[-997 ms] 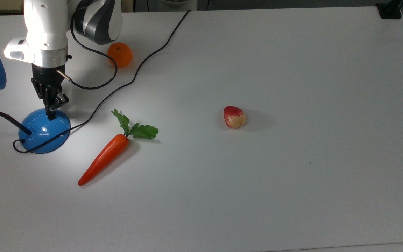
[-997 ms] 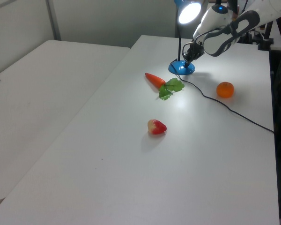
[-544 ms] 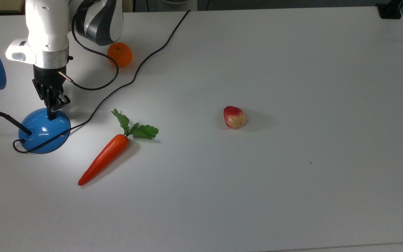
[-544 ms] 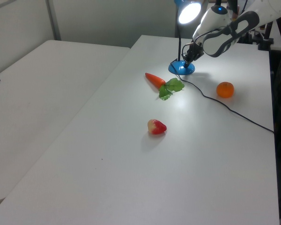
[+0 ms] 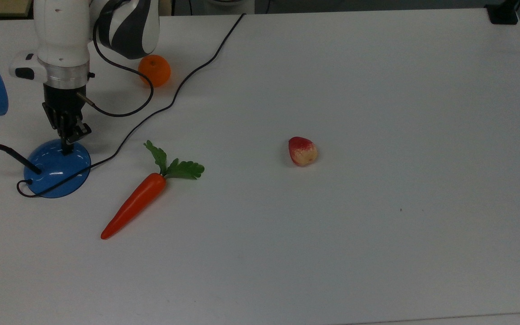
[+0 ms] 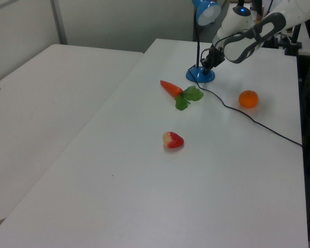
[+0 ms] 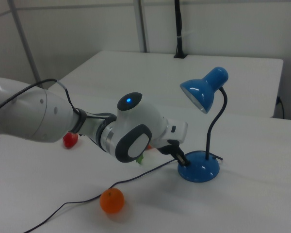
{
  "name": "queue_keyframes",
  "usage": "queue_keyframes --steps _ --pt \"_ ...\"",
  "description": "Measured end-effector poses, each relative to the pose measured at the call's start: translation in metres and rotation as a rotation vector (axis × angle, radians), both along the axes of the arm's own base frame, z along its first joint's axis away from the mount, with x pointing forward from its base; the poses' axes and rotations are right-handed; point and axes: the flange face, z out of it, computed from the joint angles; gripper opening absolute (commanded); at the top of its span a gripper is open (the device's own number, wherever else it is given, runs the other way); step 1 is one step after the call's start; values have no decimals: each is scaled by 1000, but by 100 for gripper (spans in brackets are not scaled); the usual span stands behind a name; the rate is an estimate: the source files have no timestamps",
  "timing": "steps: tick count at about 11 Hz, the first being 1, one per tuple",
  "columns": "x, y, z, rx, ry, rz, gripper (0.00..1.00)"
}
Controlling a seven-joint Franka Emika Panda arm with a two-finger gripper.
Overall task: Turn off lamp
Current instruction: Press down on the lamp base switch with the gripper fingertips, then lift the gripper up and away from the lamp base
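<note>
On the white table (image 5: 377, 90), a carrot (image 5: 136, 203) lies just beside the lamp (image 5: 57, 169), an orange (image 5: 154, 70) sits by the arm, and a strawberry (image 5: 303, 151) lies well apart. The top view's left edge cuts off the lamp's shade. The claw (image 5: 67, 146), fingers narrow and together, points down onto the lamp's base at the top view's left; the shade is dark.
</note>
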Motion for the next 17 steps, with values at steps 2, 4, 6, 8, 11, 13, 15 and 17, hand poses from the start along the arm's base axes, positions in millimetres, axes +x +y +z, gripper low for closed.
queue_keyframes --steps 2,4,6,8,11,13,15,17 --pt "0 0 -1 1 2 0 0" --pt "0 1 -2 1 3 1 0" --pt "0 1 -2 1 4 2 0" --pt "0 1 -2 1 4 2 0" --pt "0 1 -2 1 3 2 0" --pt "1 4 -2 3 6 5 0" --pt "3 15 -1 21 38 19 0" --pt "1 23 14 37 75 31 0"
